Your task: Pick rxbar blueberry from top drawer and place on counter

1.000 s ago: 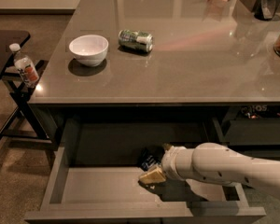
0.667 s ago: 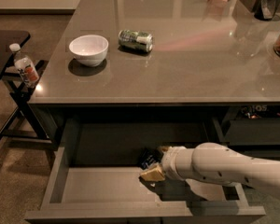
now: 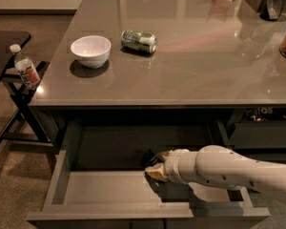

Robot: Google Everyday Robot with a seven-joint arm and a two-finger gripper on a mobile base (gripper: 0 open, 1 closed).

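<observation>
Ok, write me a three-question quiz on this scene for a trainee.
1. True or false: the gripper is inside the open drawer.
2. What lies on its side on the counter? A. spoon B. can C. plate
3. Fill in: the bowl beside the can is ___ in colour.
Key: 1 true; 2 B; 3 white.
</observation>
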